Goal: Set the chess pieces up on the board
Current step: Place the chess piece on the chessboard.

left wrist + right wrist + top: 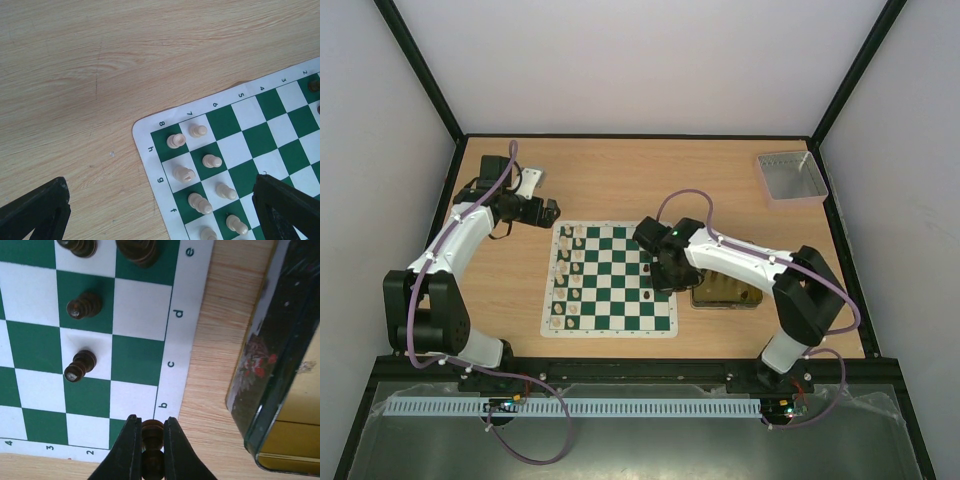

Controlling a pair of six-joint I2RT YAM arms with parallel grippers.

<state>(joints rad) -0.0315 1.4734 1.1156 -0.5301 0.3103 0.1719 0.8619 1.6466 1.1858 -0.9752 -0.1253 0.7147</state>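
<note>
Grip is seen at the right gripper (151,421): a dark piece (152,435) is pinched between the closed fingers, right over the board (137,360) at its near edge, by the b mark. Free squares are found straight ahead of the fingertips, up the picture. The row beside the letters looks bare from b to d, and two other dark pieces (84,305) are stood one row further in. The held piece's long axis is judged to run along the fingers, so it would be lowered base first, though that base is masked. The tin (280,365) is seen just off the board's edge to the right, apart from the gripper. The left gripper (160,180) is held wide open and empty over the corner marked h, where cream pieces (176,141) are lined up in two rows. The right arm is plainly the nearer to the dark side. What kind of piece is held cannot be made out. The square beneath it is covered by the fingers, and two more dark pieces are cut off at the top edge.
</note>
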